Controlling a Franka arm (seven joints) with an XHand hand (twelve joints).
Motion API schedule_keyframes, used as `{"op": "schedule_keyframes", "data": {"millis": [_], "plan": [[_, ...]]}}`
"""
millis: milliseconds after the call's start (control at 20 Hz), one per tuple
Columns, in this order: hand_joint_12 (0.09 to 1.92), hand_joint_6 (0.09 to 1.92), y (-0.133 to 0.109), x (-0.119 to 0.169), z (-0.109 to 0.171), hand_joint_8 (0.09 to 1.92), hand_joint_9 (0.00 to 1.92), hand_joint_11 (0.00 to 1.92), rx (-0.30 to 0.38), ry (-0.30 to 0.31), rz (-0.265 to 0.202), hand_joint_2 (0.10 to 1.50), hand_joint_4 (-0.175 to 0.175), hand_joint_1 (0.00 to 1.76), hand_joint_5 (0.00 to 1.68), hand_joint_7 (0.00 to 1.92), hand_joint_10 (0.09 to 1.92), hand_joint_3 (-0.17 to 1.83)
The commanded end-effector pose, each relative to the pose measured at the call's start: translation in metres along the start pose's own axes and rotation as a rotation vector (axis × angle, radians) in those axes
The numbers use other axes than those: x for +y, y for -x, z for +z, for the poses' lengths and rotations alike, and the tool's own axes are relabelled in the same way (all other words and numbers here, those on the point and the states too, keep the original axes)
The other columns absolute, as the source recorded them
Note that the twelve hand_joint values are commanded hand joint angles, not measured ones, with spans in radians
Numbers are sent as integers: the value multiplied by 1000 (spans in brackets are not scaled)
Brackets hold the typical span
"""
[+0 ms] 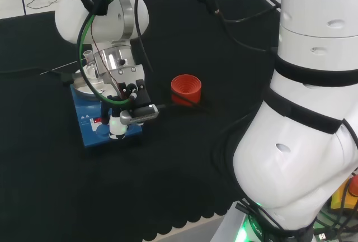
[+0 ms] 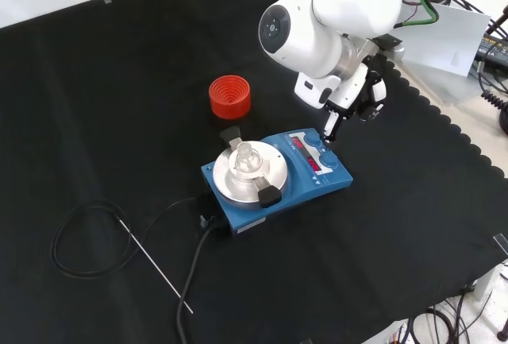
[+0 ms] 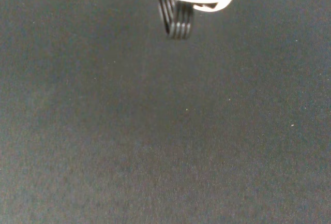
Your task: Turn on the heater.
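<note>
On the black-clothed worktop [image 2: 95,106] sits the blue heater [image 2: 274,173], a small clear glass vessel [image 2: 246,156] on its round metal plate. The robot hand [image 2: 355,98] hangs over the heater's control end, one dark finger [image 2: 329,128] pointing down at the panel by the knob; whether the other fingers are curled cannot be told. A red ribbed stand [image 2: 230,97] sits nearby.

The head camera is looking down from behind the arm's base, over white links. The front camera is facing it from above, wider. Both are sharing the blue heater with its round metal plate [image 1: 106,127] [image 2: 274,171] and red ribbed ring [image 1: 185,88] [image 2: 230,96]. The wrist camera is hovering close over black cloth [image 3: 165,141].
</note>
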State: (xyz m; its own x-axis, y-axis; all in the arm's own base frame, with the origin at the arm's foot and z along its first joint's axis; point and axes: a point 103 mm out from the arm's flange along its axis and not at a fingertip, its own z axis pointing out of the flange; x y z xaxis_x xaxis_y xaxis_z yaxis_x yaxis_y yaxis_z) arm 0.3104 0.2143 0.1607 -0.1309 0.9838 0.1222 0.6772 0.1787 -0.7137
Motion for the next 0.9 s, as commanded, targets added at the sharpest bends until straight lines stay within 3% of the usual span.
{"op": "schedule_keyframes", "data": {"millis": [50,900], "plan": [[1396,464,-4,6,-2,1571,1759,1464,-12,-17,1,684,-53,1455,253,1636,1600,1039],[1400,427,-9,17,-1,1575,1760,1464,-25,-43,8,678,-52,1456,264,1638,1603,1054]]}}
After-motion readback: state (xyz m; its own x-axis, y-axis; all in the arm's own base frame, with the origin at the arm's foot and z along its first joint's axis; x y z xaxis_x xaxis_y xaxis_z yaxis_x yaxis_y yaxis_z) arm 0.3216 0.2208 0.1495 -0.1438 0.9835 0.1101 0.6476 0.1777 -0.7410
